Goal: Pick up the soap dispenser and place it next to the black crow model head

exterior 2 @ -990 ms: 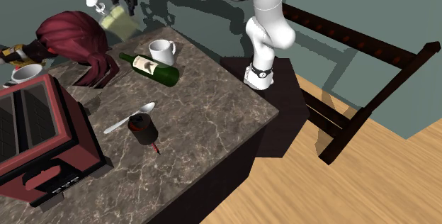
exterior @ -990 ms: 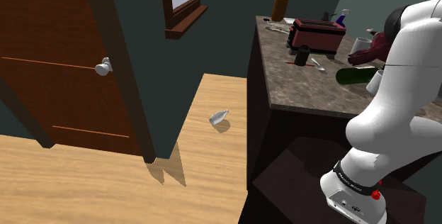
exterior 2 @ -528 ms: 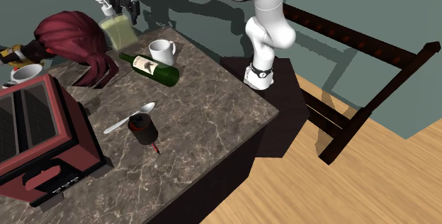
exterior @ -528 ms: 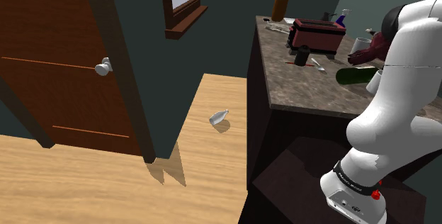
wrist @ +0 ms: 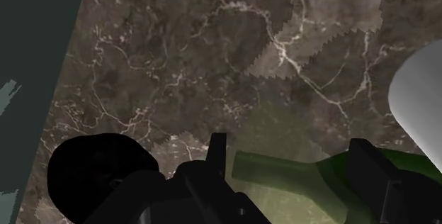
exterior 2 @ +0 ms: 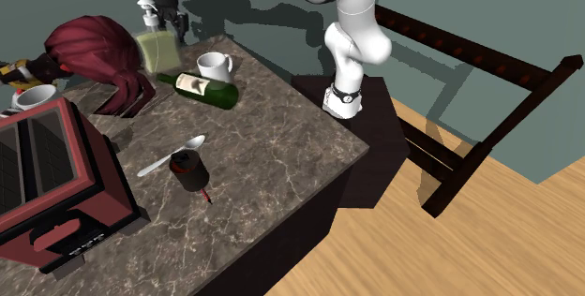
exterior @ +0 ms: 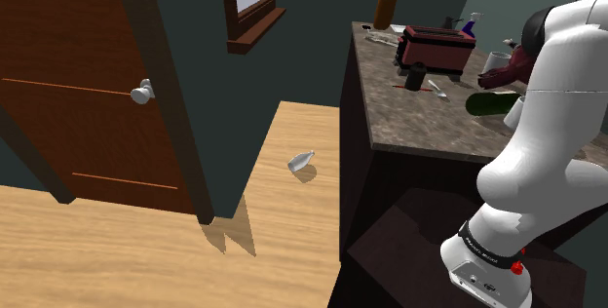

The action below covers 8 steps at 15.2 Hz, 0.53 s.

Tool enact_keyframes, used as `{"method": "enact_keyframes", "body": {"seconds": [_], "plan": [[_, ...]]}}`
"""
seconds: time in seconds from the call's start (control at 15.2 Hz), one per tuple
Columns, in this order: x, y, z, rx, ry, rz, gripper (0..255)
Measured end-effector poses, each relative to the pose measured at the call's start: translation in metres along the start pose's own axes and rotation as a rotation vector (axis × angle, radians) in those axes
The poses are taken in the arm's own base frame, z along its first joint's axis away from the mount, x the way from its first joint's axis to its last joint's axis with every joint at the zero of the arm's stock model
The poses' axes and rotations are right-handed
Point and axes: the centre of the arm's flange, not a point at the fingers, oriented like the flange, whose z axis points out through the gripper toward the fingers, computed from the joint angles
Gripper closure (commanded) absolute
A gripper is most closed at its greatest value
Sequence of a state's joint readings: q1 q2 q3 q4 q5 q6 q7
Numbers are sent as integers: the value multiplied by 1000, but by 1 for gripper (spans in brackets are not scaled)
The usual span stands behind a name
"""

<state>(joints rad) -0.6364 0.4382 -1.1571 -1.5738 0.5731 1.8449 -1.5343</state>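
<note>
— Several things are seen on the dark marble countertop (exterior 2: 281, 154). Which one is taken as the landmark?

— The white mug (exterior 2: 216, 65) is taken, standing upright near the counter's rear edge. Farthest to the second exterior view's left of the mug, a red toaster (exterior 2: 47, 182) is seen, with a white cup (exterior 2: 36, 96) behind it.

— And nearer the mug?

— A dark red model head (exterior 2: 94, 51) with a hair-like surface is seen next, also left of the mug. Between it and the mug, just beside the mug, the soap dispenser (exterior 2: 157, 51) is found.

— How is the dispenser drawn?

— A squarish, translucent body of pale yellow-green is shown, topped by a white pump with a short spout. The wall behind is dimly seen through it.

— Is it held?

— It is clasped near its top by the black gripper (exterior 2: 165, 18), which is pointed downward, above and left of the mug. Whether its base touches the countertop cannot be told.

— What else is placed by the mug?

— Just in front of the mug, a green wine bottle (exterior 2: 199, 88) is laid on its side, label upward. In the wrist view its neck is seen between the two fingers (wrist: 217, 148) through a pale green haze. To the mug's right in the second exterior view, the arm's base is seen on its stand (exterior 2: 384, 144).
</note>
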Motion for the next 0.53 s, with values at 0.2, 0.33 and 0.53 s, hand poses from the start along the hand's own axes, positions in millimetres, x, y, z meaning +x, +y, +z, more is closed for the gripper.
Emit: {"method": "enact_keyframes", "body": {"seconds": [0.2, 0.33, 0.53], "plan": [[0, -2, 14, -1, 2, -1, 255], [-3, -2, 25, -5, 4, 0, 255], [-3, -4, 31, 2, 0, -2, 255]]}}
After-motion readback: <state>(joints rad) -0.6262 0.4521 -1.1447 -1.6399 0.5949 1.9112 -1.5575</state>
